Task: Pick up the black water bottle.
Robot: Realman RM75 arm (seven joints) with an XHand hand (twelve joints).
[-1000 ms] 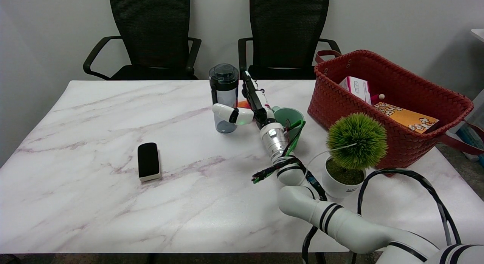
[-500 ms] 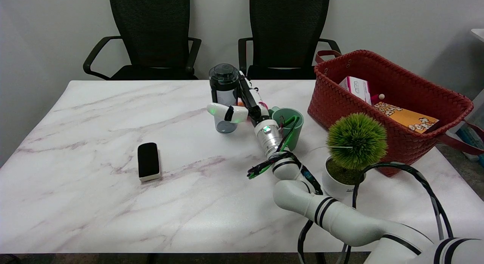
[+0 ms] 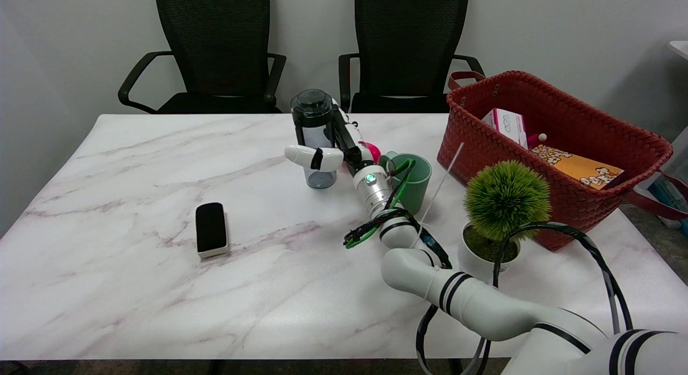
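Room: we see a pale wall and two black office chairs [image 3: 215, 47] behind a white marbled worktop [image 3: 134, 289].
Fingers: we read the white thumb [image 3: 313, 157] as laid across the front of the black water bottle [image 3: 314, 138], with the black fingers [image 3: 344, 136] against its right side; we judge them closed around the bottle.
Right hand: the right hand [image 3: 338, 146] reaches in from the lower right, wrist low and just beside the green cup [image 3: 414, 176].
Bottle position: it stands at the worktop's far middle, leaning slightly left; its base appears to be at or barely off the surface, and we cannot tell which.
Done: approach and enclosing grasp, in our judgement.
Left: a clear lift off the worktop, not yet evident.
Nearby: a pink object [image 3: 371, 149] lies behind the hand; a potted green plant [image 3: 505, 203] and a red woven basket [image 3: 634, 149] sit to the right; a black eraser [image 3: 210, 227] lies well apart to the left.
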